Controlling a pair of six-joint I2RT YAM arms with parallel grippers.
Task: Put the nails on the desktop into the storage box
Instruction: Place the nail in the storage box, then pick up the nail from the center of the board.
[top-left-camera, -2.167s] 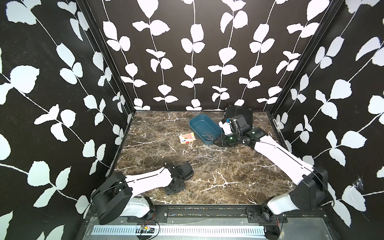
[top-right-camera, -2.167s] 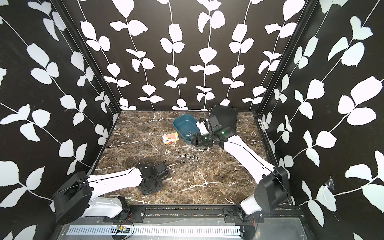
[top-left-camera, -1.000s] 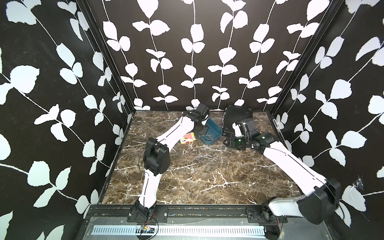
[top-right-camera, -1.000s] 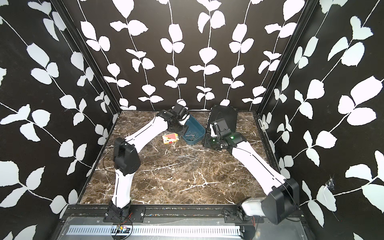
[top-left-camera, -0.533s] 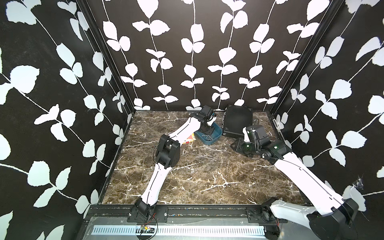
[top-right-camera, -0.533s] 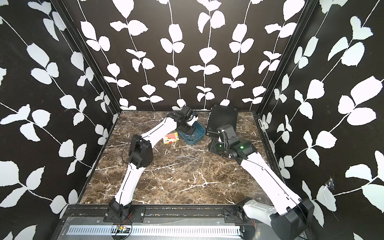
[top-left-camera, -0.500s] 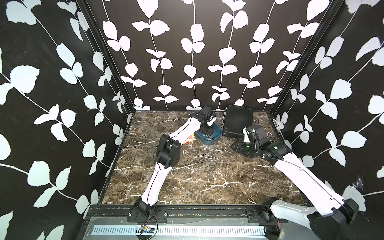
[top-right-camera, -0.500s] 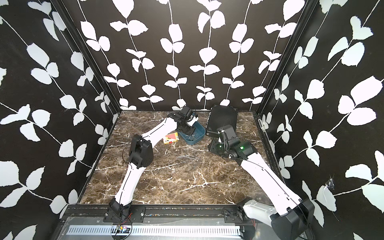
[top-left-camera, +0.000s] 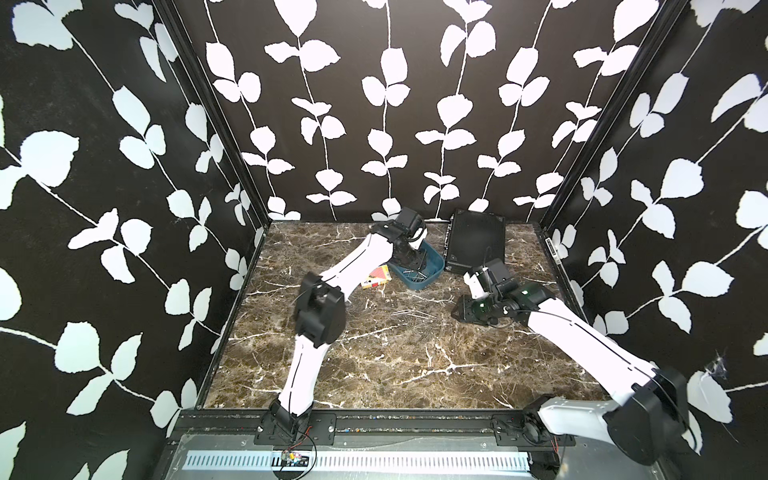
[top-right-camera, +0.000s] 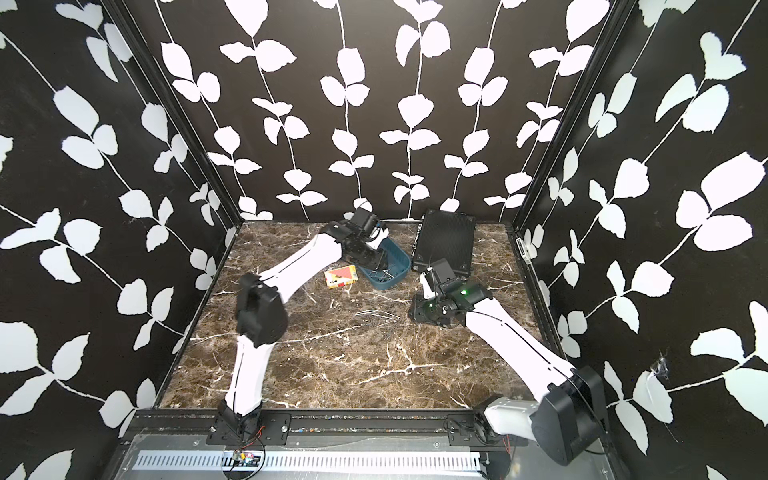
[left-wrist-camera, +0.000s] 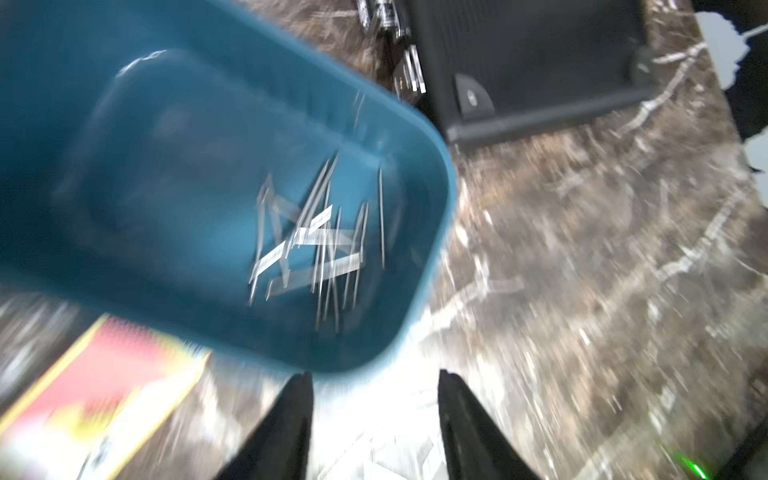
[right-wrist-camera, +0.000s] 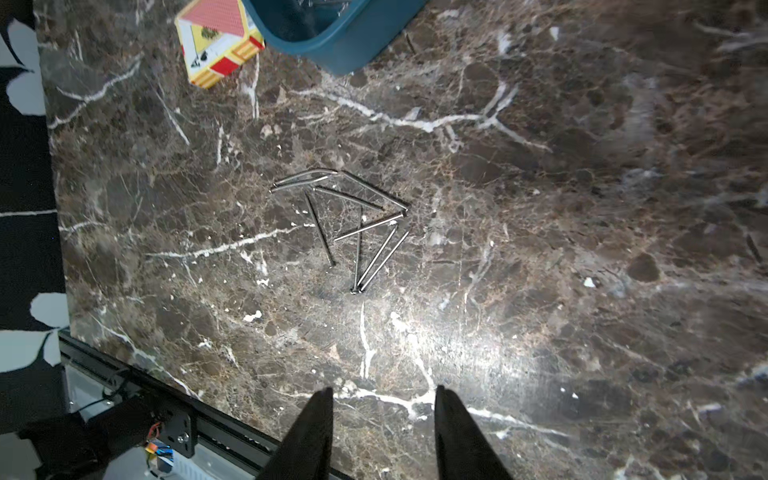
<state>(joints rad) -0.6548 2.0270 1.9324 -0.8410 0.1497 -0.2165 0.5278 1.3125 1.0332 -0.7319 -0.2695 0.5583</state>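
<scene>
Left gripper (left-wrist-camera: 374, 378), jaws parted and empty, hangs over the teal storage box (left-wrist-camera: 446, 199), where a heap of nails (left-wrist-camera: 320, 245) lies. Right gripper (right-wrist-camera: 382, 392), likewise parted and empty, hovers above more nails (right-wrist-camera: 369, 226) scattered on the desktop (right-wrist-camera: 561, 249) near the box.

Left claw (left-wrist-camera: 374, 374) parted, empty; right claw (right-wrist-camera: 383, 390) likewise.

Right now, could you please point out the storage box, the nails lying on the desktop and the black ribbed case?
storage box (right-wrist-camera: 345, 50): right wrist view, its outer wall.
nails (right-wrist-camera: 369, 227): right wrist view, middle of one nail.
black ribbed case (top-left-camera: 476, 241): in a top view, middle of its ribbed top.
</scene>
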